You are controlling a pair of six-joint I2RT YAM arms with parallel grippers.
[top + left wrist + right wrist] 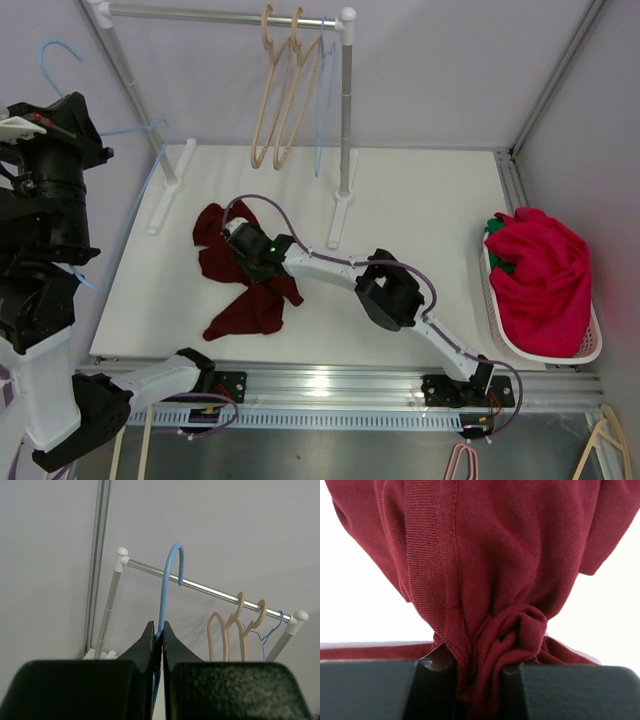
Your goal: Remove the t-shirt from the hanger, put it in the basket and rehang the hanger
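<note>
**Red Shirt Pinched, Blue Hanger Held Up**

The right gripper (470,672) is reaching out over the white table (430,210). It is pinching the dark red t-shirt (255,305). Its jaws are squeezing a bunched-up fold of the cloth between them. The rest of the shirt is spilling out past the fingertips and lying crumpled on the left part of the table.

The left gripper (157,632) is holding the blue hanger (172,565) up high on the left side. Its jaws are pressed tight on the thin blue wire, and the hook is poking up above them. The hanger is well apart from the shirt.

Tan hangers (280,100) are hanging on the rack (220,15) at the back. A basket (592,350) on the right is holding pink cloth (540,280).
</note>
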